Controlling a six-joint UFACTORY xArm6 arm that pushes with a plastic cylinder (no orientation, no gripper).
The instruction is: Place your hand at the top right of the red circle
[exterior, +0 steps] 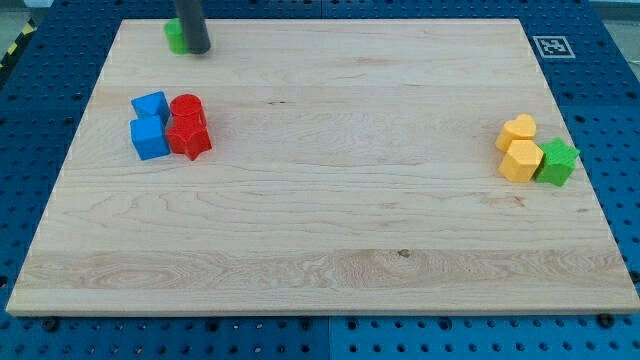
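My tip [199, 50] rests near the board's top left edge, touching a green block [176, 37]. It is a bare rod with nothing to open or close. The red circle [187, 107] lies below it, well apart, among blue and red blocks. No readable writing.

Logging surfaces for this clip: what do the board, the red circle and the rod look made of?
Board: pale wood, matte, visible grain lines and a small knot. Red circle: probably painted wood or plastic, uniform colour, slight sheen. Rod, my tip: dark, smooth, maybe metal or plastic; unclear.
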